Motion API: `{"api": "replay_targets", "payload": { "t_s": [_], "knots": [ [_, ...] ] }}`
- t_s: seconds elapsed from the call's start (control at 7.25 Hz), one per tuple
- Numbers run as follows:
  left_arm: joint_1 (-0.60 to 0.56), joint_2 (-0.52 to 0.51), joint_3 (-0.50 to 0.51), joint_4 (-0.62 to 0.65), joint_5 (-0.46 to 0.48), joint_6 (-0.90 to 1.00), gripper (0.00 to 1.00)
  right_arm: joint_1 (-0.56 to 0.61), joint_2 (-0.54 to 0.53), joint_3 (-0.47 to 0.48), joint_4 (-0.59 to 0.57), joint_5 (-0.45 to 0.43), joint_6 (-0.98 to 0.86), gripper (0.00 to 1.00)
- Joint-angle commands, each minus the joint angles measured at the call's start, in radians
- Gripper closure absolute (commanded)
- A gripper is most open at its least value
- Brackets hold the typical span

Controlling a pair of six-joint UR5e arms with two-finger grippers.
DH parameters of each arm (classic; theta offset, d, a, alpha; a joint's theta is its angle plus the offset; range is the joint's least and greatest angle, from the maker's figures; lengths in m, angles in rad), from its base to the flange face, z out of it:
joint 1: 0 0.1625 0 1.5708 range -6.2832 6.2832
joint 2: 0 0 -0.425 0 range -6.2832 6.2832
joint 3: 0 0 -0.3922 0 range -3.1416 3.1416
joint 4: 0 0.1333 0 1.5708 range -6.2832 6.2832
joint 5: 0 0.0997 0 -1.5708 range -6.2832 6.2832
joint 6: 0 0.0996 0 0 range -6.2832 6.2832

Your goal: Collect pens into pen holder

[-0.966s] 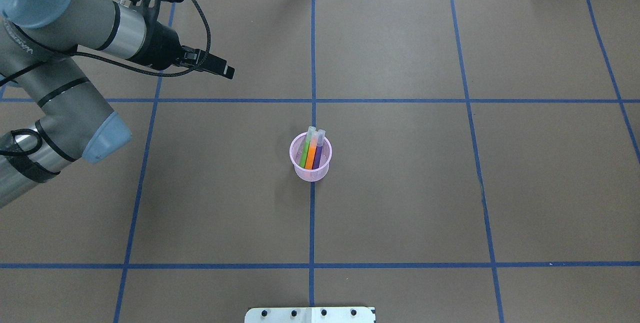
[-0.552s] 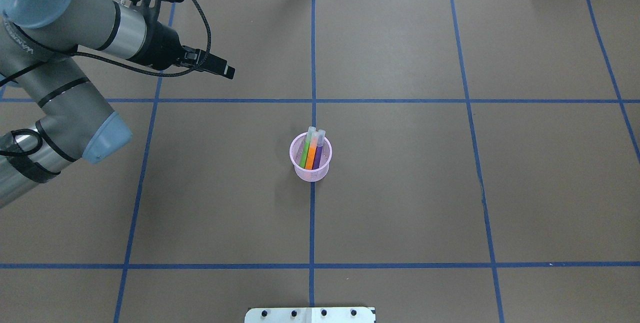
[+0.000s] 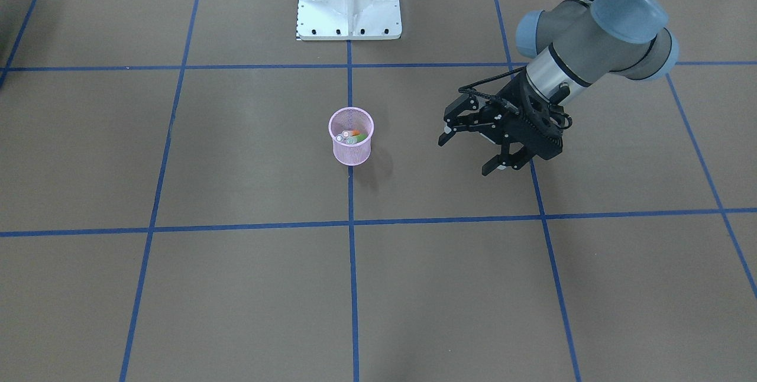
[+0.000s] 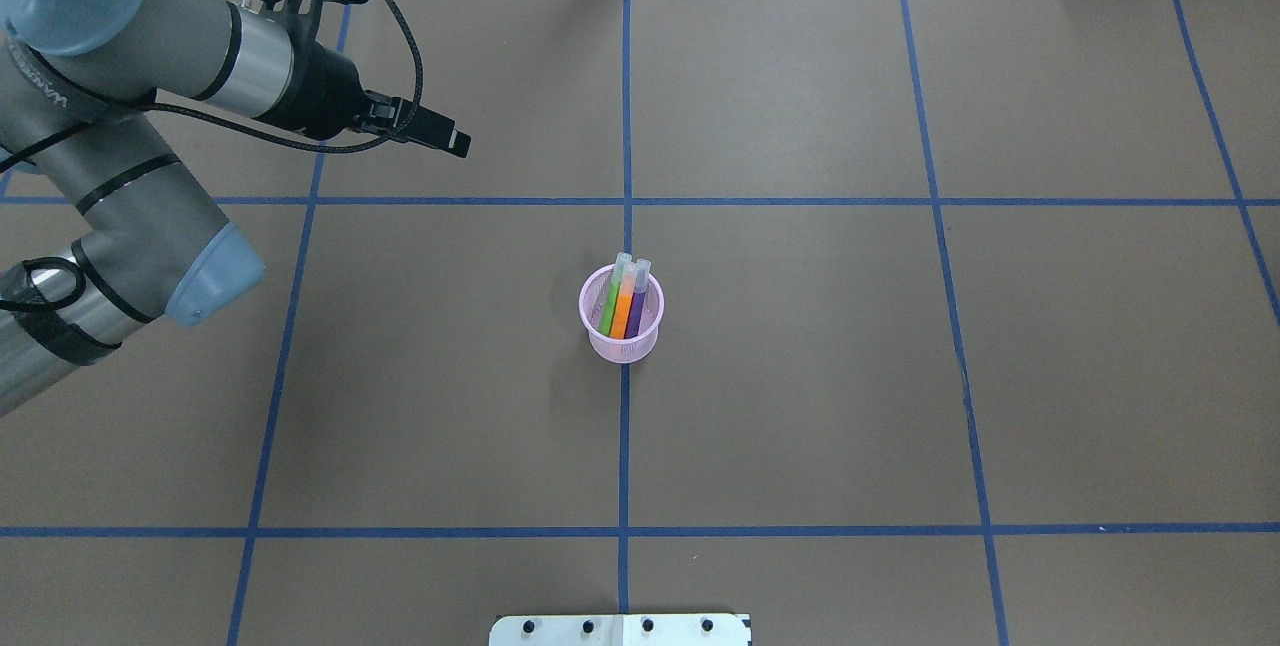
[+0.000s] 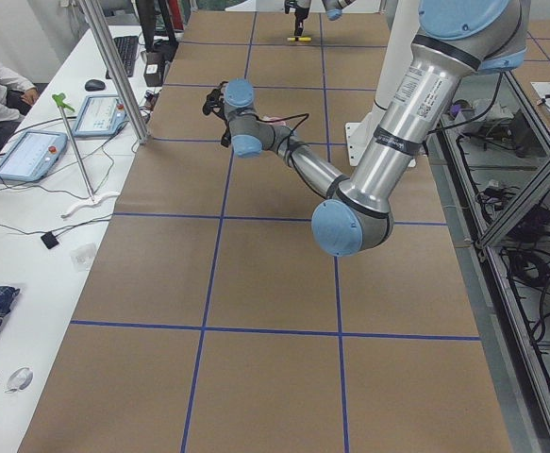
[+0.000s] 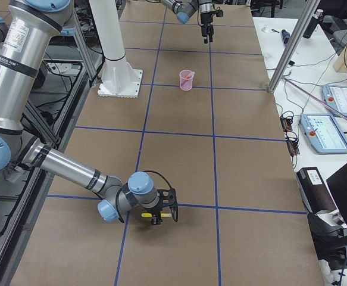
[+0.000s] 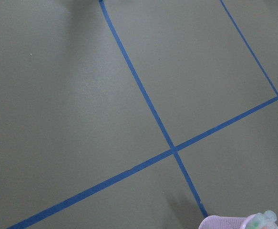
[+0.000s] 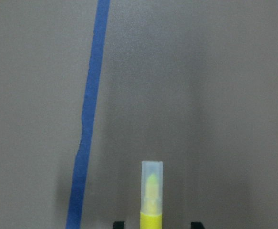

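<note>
The pink mesh pen holder stands upright at the table's middle, on a blue tape line. A green pen, an orange pen and a purple pen lean inside it, caps up. The holder also shows in the front view and at the left wrist view's bottom edge. My left gripper is open and empty, well apart from the holder. My right gripper is low at the table's far right end; its dark tips stand apart on either side of a yellow pen with a translucent cap.
The white robot base plate sits at the table's robot side. Blue tape lines grid the brown table. A metal post and a side bench with tablets stand beyond the far edge.
</note>
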Motion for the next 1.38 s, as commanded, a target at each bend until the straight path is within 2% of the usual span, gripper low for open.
{"api": "replay_targets", "payload": {
  "t_s": [0.0, 0.41, 0.55, 0.69, 0.97, 1.24],
  "knots": [
    [0.001, 0.0, 0.0, 0.0, 0.0, 0.0, 0.0, -0.013, 0.003, -0.005, 0.0, -0.001, 0.005, 0.47],
    [0.0, 0.0, 0.0, 0.0, 0.0, 0.0, 0.0, -0.017, 0.004, -0.008, 0.0, 0.0, 0.006, 0.67],
    [0.0, 0.0, 0.002, 0.0, 0.0, 0.002, 0.0, -0.017, 0.004, -0.008, 0.0, 0.0, 0.006, 0.87],
    [0.0, -0.001, 0.0, 0.001, 0.0, 0.0, 0.0, -0.017, 0.004, -0.008, 0.0, 0.0, 0.008, 1.0],
    [0.0, 0.002, 0.0, 0.001, 0.0, 0.002, 0.0, -0.016, 0.022, 0.007, 0.003, 0.002, 0.006, 1.0],
    [-0.013, 0.005, 0.0, 0.019, -0.006, 0.043, 0.0, -0.014, 0.087, 0.044, 0.0, 0.003, 0.008, 1.0]
  ]
}}
